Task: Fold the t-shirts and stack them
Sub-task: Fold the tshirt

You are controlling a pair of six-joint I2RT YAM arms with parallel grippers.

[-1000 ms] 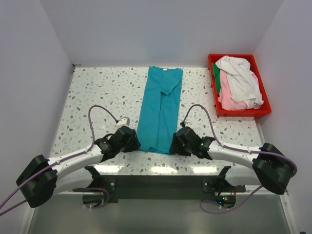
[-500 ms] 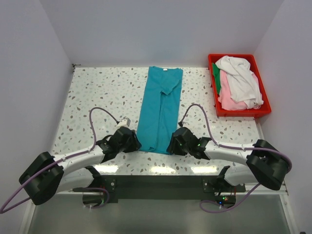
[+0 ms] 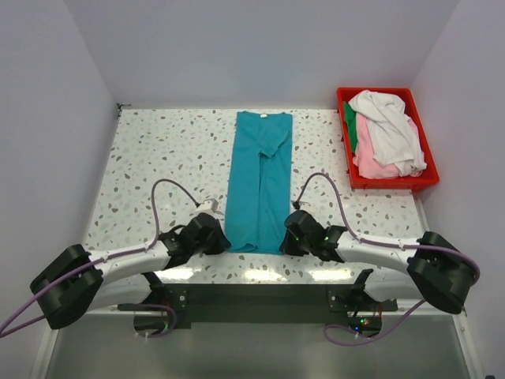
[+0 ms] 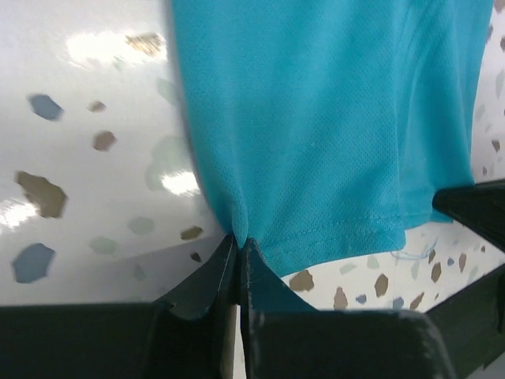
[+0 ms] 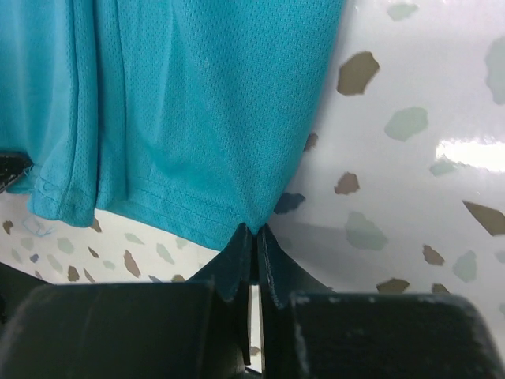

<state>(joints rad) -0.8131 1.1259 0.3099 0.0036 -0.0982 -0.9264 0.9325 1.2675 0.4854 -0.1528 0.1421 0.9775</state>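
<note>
Two pincers, both clamped on cloth. Left pincer (image 4: 238, 241): fingers pressed together, near-left hem corner of the teal shirt (image 4: 316, 118) pinched between the tips, cloth puckered at the bite. Right pincer (image 5: 254, 230): fingers likewise closed, near-right hem corner nipped, a small pleat running up from the tips.

Hem between the two grips hangs in a shallow curve just above the desk (image 3: 158, 150); double stitch line visible along it in the right wrist view. Folded layers show at the shirt's left side in that same view.

From above: both arms reach in low from the near edge, the pincers flanking the shirt's near end. Shirt is folded into a long narrow strip, lying lengthwise down the desk's middle, collar at the far end, one sleeve folded across the upper part. Cloth mostly flat, with a few lengthwise creases.

Desk speckled white terrazzo, glossy, with lamp glare near the arms.

Far right: red bin (image 3: 392, 183), well apart from the strip. Inside, a white shirt (image 3: 390, 126) heaped on top, a pink shirt (image 3: 371, 162) under it, and a green shirt (image 3: 349, 122) showing along the bin's left wall. All three are crumpled.
</note>
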